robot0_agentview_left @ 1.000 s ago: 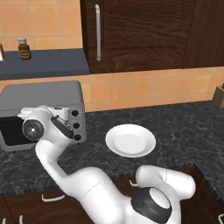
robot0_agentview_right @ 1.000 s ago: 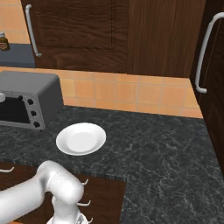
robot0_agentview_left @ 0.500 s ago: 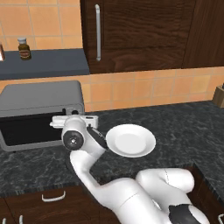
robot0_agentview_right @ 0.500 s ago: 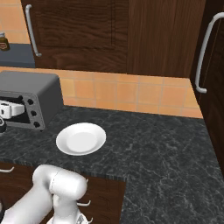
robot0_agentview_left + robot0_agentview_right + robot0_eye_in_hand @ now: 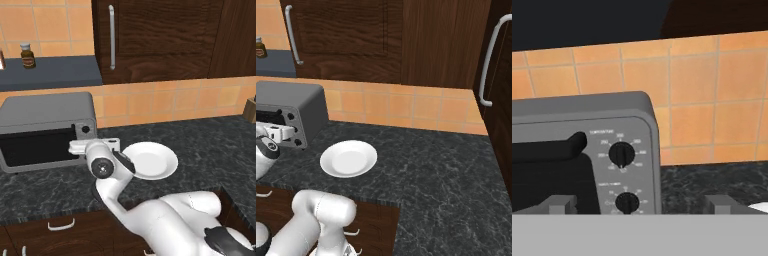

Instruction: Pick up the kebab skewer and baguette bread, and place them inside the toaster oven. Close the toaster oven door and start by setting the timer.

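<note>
The grey toaster oven (image 5: 45, 112) stands at the counter's left with its dark glass door (image 5: 37, 147) upright against the box. My gripper (image 5: 94, 145) hovers open just in front of the oven's right-hand knob panel. In the hand view its fingertips (image 5: 562, 204) stand wide apart around the panel, with one black knob (image 5: 621, 154) above another (image 5: 627, 201) and the door's dark handle (image 5: 547, 150) to their left. From the right base view the gripper (image 5: 280, 133) sits at the oven (image 5: 293, 102) front corner. The kebab skewer and baguette bread are hidden.
An empty white plate (image 5: 150, 160) lies on the dark stone counter just right of my hand, also the plate (image 5: 348, 158). A small brown bottle (image 5: 27, 55) stands on the shelf above the oven. Wooden cabinets with metal handles (image 5: 111, 37) line the wall.
My hand has swung right from in front of the door glass to the knob panel, then edged slightly further right and lower. The oven and plate have not moved.
</note>
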Motion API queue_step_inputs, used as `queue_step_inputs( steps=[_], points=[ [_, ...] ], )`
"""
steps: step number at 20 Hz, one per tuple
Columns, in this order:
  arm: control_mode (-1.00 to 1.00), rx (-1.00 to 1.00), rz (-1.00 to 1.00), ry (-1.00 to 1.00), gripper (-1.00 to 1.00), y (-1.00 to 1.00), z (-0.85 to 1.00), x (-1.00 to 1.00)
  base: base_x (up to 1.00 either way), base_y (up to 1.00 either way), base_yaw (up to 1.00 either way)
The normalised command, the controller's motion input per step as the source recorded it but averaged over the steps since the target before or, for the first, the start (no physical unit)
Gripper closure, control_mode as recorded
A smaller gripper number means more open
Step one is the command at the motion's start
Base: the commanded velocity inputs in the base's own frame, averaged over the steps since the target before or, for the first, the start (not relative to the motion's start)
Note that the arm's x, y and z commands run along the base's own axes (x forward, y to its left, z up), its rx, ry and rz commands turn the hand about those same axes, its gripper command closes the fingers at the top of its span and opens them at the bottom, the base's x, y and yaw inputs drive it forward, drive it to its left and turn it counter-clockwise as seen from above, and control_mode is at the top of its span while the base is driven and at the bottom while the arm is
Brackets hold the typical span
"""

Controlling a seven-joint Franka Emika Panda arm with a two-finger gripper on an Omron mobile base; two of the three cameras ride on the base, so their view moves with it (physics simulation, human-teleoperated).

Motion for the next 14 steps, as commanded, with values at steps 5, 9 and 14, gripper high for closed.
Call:
queue_step_inputs(
  steps=[5,9,14],
  points=[
    [-1.00,0.00,0.05,0.00,-1.00,0.02,-0.25,0.20,0.00,0.00,0.00],
    [-1.00,0.00,0.01,0.00,-1.00,0.06,-0.33,0.29,0.00,0.00,0.00],
    [-1.00,0.00,0.00,-0.04,-1.00,0.18,-0.31,0.32,0.00,0.00,0.00]
  ],
)
